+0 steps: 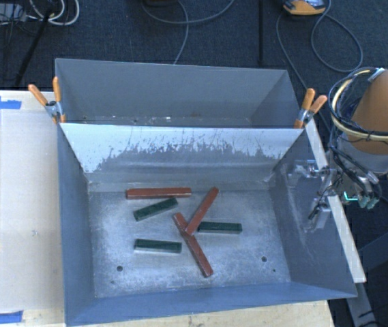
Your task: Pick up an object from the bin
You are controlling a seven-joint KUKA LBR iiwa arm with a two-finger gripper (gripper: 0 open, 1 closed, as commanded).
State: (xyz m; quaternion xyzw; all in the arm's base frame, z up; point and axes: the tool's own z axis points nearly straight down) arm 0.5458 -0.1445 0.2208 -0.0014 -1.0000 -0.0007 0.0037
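barely begun, judging by the layout. gripper (315,213) up over the right-hand slope of the grey metal bin (180,155), well apart from everything on the floor. cannot tell from this angle whether spread or closed; nothing seen held in it.

done so far: nothing lifted, nothing gripped. left to do: settling on a piece, coming down over it, closing on it, raising it clear of the bin.

on the bin floor, six slim rectangular bars, all lying flat:
- far red-brown bar (158,193), running left to right
- left dark green bar (155,210), just near of it, slightly tilted
- near-left dark green bar (157,246), on its own
- tilted red-brown bar (203,208), crossing over the far end of the near red-brown bar (196,249)
- right dark green bar (219,228), touching that crossed pair, closest to the gripper

cannot tell which bar is meant as the pick.

no brand, label or writing readable on the bars, the bin or the gripper.
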